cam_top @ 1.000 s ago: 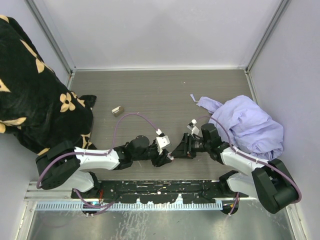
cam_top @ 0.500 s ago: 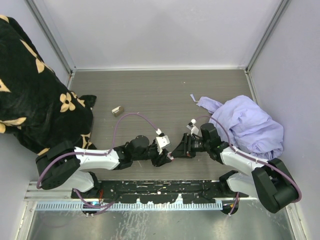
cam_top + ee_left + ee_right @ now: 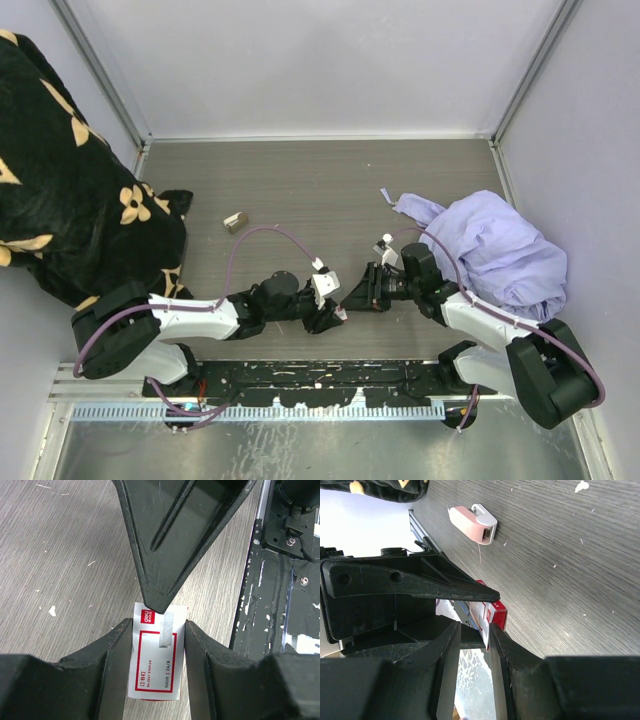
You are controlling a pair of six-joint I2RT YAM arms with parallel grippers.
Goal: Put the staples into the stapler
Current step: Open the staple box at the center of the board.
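Wood-grain table (image 3: 320,180) first, with a huge black floral blanket (image 3: 60,170) heaped on the left and a lavender cloth (image 3: 500,250) bunched on the right. Front and centre, left gripper (image 3: 159,627) clamped on both long sides of the little red-and-white staples box (image 3: 155,675). Opposite, right gripper (image 3: 474,626) nosed in, one fingertip (image 3: 156,597) touching the box's end; can't tell if gripping anything.

The small flat red-and-white printed cardboard box of staples (image 3: 156,662) bore a red corner logo reading "deli"; inside its red frame ran Chinese characters, a small item number beside "STAPLES", then "500" and "24/" with an unclear last digit.
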